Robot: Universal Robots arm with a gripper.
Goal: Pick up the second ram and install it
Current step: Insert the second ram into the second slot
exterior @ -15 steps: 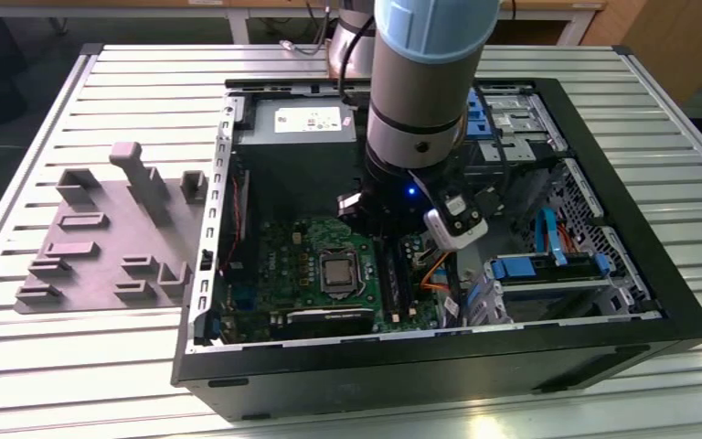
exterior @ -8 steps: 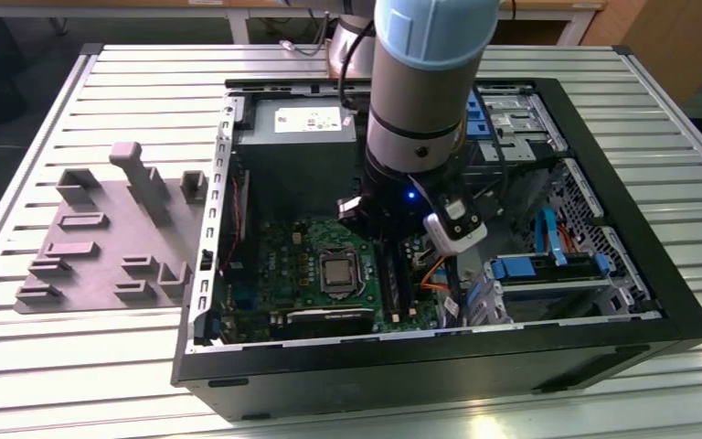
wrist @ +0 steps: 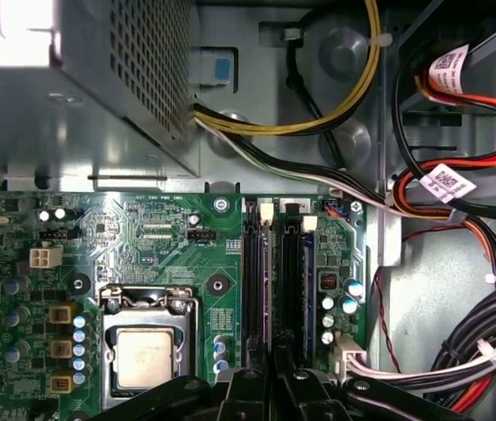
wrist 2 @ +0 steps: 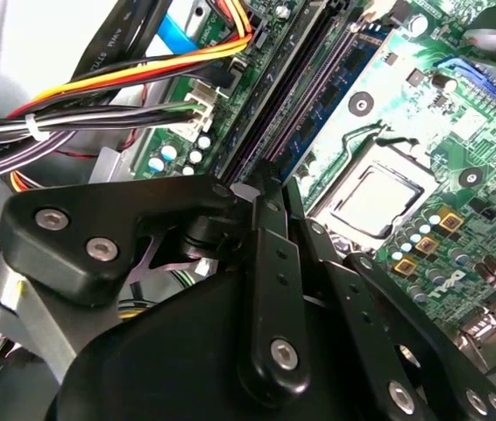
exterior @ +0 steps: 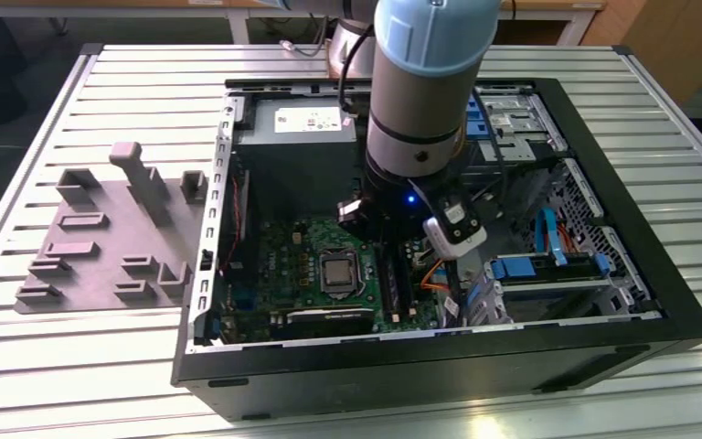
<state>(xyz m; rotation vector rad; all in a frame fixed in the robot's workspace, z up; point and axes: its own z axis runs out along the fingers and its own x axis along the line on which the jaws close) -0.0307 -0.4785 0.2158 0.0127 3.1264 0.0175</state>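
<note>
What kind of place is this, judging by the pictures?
Probably a robotics lab or test bench: an open computer case lies on a slatted metal table, a grey holder plate beside it, and a robot arm reaches in.

On the worktop (exterior: 107, 82), the holder plate (exterior: 101, 242) lies at the exterior view's left, the open computer case (exterior: 680, 311) at centre and right. Inside the case, the circuit board (exterior: 290, 265) sits lower centre, the arm (exterior: 430, 91) above it.

The gripper (wrist 2: 270, 189) is matt black metal with bright screw heads. Just ahead of its jaws lie glossy dark plastic sockets (wrist: 270, 289) on a green lacquered circuit board (wrist: 178, 254) (its processor lid (wrist: 147, 355) brushed metal). Beside them, plastic-sheathed cables (wrist: 458, 368).
</note>
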